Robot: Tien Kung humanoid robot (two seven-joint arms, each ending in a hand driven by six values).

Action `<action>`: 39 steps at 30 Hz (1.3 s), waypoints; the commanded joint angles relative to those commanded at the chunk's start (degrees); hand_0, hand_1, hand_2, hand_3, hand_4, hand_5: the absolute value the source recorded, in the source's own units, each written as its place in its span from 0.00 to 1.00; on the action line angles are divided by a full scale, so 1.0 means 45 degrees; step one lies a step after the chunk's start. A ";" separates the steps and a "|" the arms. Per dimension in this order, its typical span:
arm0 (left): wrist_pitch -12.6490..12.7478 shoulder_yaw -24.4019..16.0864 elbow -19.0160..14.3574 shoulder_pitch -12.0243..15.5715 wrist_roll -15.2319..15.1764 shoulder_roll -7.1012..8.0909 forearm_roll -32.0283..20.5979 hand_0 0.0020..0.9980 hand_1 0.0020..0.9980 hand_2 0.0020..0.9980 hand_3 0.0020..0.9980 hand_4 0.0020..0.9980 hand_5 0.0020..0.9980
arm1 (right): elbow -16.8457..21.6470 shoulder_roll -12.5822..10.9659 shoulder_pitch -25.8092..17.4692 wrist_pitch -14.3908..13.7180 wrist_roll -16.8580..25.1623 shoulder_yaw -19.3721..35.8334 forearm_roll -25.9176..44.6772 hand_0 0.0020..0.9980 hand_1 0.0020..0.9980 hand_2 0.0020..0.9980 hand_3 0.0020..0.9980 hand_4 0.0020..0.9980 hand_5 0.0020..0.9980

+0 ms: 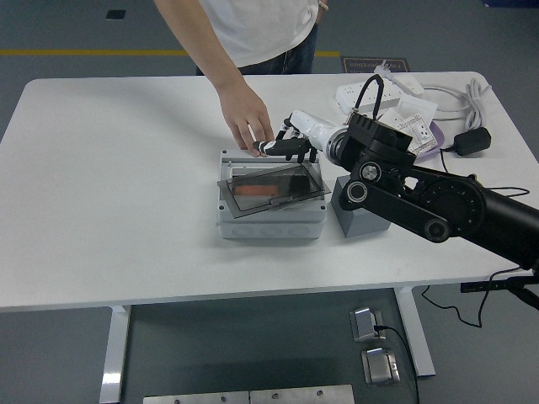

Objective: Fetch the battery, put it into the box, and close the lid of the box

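Fingers: the right hand point(290, 148) has its dark fingers point(280, 150) curled together at the far edge of the lid point(274, 183); they seem to press on the rim and not to clasp it, though the view is too small to be sure.
Lid: a smoky see-through panel, tilted and lying almost flat over the box point(271, 202), its near edge not yet seated.
Battery: the orange battery point(253, 192) lies inside the box and shows through the lid, so fetching and placing look done.
Box: a grey case, a little nearer the near edge of the table point(109, 185) than the far one, a little right of the middle.
Task left: only the closing, by my reading; the lid lies askew and needs straightening before it can sit flush.
Person: a person's hand point(247, 118) reaches from the far edge, its fingertips at the far rim of the box, just beside the robot's fingers.
Right arm: the white wrist and black forearm run back from the hand toward the right edge of the table, passing over a grey block point(360, 220) just to the right of the box.
Left arm: not seen.
Far right corner: a white power strip point(381, 91) and cables, well apart from the box.
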 joint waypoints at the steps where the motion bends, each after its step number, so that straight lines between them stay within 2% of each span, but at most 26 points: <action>1: 0.0000 -0.0003 0.0000 0.0004 -0.0001 -0.0003 -0.0006 0.62 0.72 0.65 0.61 0.65 0.51 | 0.0000 -0.0049 -0.0068 0.0017 0.0000 0.0183 -0.0120 0.29 0.36 0.41 0.55 0.80 0.75; 9: 0.0002 0.0083 0.0000 0.0006 -0.0042 -0.0043 -0.0183 0.62 0.72 0.65 0.61 0.65 0.50 | 0.0122 -0.0605 -0.1111 0.0078 0.0000 0.2192 -0.1479 0.29 0.36 0.41 0.55 0.80 0.75; 12: 0.0003 0.0057 0.0000 0.0044 -0.0034 -0.0074 -0.0192 0.62 0.72 0.65 0.61 0.65 0.49 | 0.0232 -0.0847 -0.1747 -0.0384 0.0124 0.3117 -0.2009 0.29 0.36 0.41 0.54 0.79 0.75; 15: 0.0013 0.0060 0.0000 0.0081 -0.0026 -0.0120 -0.0241 0.62 0.72 0.65 0.61 0.65 0.49 | 0.0228 -0.0994 -0.2376 -0.1103 0.0857 0.3993 -0.2389 0.29 0.36 0.41 0.54 0.79 0.75; 19: 0.0038 0.0032 0.0000 0.0143 -0.0022 -0.0186 -0.0276 0.62 0.72 0.65 0.61 0.65 0.49 | 0.0252 -0.1133 -0.3158 -0.2192 0.2041 0.5170 -0.2788 0.29 0.36 0.41 0.54 0.79 0.76; 23: 0.0065 -0.0010 0.0000 0.0214 -0.0023 -0.0228 -0.0278 0.62 0.72 0.65 0.61 0.65 0.49 | 0.0330 -0.1179 -0.3895 -0.3604 0.3561 0.6279 -0.2614 0.31 0.37 0.42 0.54 0.79 0.75; 26: 0.0078 -0.0030 0.0000 0.0245 -0.0028 -0.0242 -0.0278 0.62 0.72 0.65 0.61 0.65 0.49 | 0.0329 -0.1033 -0.4441 -0.4764 0.4893 0.6997 -0.1851 0.31 0.37 0.42 0.54 0.79 0.75; 27: 0.0082 -0.0030 0.0000 0.0251 -0.0030 -0.0246 -0.0281 0.62 0.72 0.65 0.61 0.65 0.48 | 0.0309 -0.0977 -0.4593 -0.5161 0.5390 0.7202 -0.1572 0.35 0.38 0.44 0.57 0.78 0.71; 32: 0.0095 -0.0044 0.0000 0.0244 -0.0039 -0.0261 -0.0257 0.62 0.72 0.65 0.61 0.65 0.48 | 0.0258 -0.0648 -0.5401 -0.6748 0.7685 0.8038 -0.0058 0.35 0.38 0.44 0.57 0.78 0.71; 33: 0.0098 -0.0044 0.0000 0.0239 -0.0041 -0.0268 -0.0261 0.62 0.72 0.65 0.61 0.65 0.48 | 0.0253 -0.0578 -0.5590 -0.7066 0.8180 0.8197 0.0315 0.39 0.41 0.45 0.58 0.76 0.70; 35: 0.0103 -0.0050 0.0000 0.0232 -0.0042 -0.0278 -0.0254 0.62 0.72 0.65 0.61 0.65 0.48 | 0.0240 -0.0489 -0.5856 -0.7469 0.9029 0.8381 0.0946 0.39 0.41 0.45 0.58 0.76 0.70; 38: 0.0111 -0.0048 0.0000 0.0223 -0.0049 -0.0286 -0.0250 0.62 0.72 0.65 0.61 0.65 0.48 | 0.0215 -0.0398 -0.6233 -0.7530 1.0211 0.8553 0.1907 0.39 0.41 0.45 0.58 0.76 0.70; 39: 0.0113 -0.0051 0.0000 0.0221 -0.0050 -0.0287 -0.0247 0.62 0.72 0.65 0.61 0.65 0.49 | 0.0214 -0.0372 -0.6342 -0.7530 1.0528 0.8599 0.2171 0.57 0.55 0.59 0.62 0.79 0.74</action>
